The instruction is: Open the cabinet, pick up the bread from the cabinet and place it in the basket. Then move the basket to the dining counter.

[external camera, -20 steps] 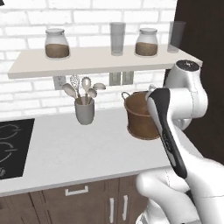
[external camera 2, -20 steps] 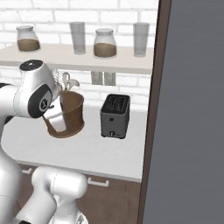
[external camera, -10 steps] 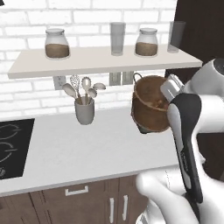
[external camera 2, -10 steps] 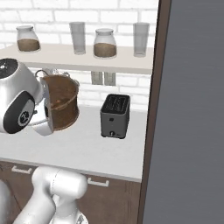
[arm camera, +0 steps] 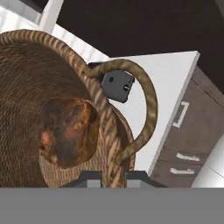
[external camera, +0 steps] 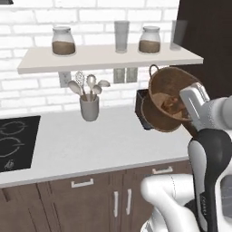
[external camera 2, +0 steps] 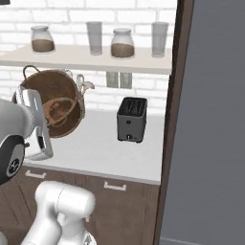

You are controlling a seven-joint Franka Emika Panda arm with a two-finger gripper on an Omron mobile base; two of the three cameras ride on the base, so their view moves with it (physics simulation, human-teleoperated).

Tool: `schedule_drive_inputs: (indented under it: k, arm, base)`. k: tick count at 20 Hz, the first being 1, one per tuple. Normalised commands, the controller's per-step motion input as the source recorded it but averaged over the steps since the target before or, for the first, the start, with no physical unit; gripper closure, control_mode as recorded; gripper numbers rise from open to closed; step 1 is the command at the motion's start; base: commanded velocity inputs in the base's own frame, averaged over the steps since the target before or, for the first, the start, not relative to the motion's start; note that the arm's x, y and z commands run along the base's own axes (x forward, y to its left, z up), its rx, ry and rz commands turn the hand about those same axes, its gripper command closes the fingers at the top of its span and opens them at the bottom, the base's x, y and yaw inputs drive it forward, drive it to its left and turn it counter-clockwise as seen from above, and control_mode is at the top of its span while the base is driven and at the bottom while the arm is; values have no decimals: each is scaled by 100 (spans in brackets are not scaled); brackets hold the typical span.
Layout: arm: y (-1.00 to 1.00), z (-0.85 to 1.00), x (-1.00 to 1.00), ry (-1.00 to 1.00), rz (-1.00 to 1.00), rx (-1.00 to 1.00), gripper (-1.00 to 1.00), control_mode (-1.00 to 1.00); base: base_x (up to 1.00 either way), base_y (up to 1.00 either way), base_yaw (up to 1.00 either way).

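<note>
Brown woven wicker forms the round pot-shaped basket (external camera: 170, 105), which in the left base view hangs in the air above the white counter (external camera: 86, 147), tipped so its mouth faces the camera, with a small dark brown chunky piece of bread (external camera: 171, 105) lying inside. The end effector (external camera: 190, 105) meets the basket's rim on the right side, at the end of the white arm, and its jaws are clamped narrow on that rim. Behind stand a grey utensil holder (external camera: 89, 107) with spoons and a whisk, a black stove top (external camera: 14, 142) at the left, and a pale wall shelf (external camera: 108, 57) carrying two glass jars and a tall glass. In the right base view the basket (external camera 2: 53, 104) is lifted at the left, again tilted towards the camera, the bread (external camera 2: 58, 108) visible within, and the end effector (external camera 2: 34, 118) sits against its near left rim. A black toaster (external camera 2: 131, 119) stands on the counter (external camera 2: 110, 150) to the right, well apart from the basket, beside a dark vertical cabinet edge (external camera 2: 171, 119). In the hand view the basket (arm camera: 39, 78) looms close, the bread (arm camera: 68, 131) resting on its inner wall, a loop handle (arm camera: 140, 105) arching just above the two fingertips (arm camera: 89, 178), which pinch the woven rim between them.
</note>
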Motion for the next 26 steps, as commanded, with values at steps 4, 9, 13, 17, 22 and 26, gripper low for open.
schedule_drive_inputs:
  k: [4, 9, 13, 17, 22, 26]
  arm:
    - [0, 0, 0, 0, 0, 0, 100, 100]
    - [0, 0, 0, 0, 0, 0, 100, 100]
    - [0, 0, 0, 0, 0, 0, 100, 100]
    - [0, 0, 0, 0, 0, 0, 100, 100]
    - [0, 0, 0, 0, 0, 0, 100, 100]
    - [0, 0, 0, 0, 0, 0, 100, 100]
  base:
    - [-100, 100, 13]
    - [-75, 100, 30]
    - [-90, 100, 32]
    - [-99, 100, 38]
    - [-14, 66, 83]
    - [0, 12, 99]
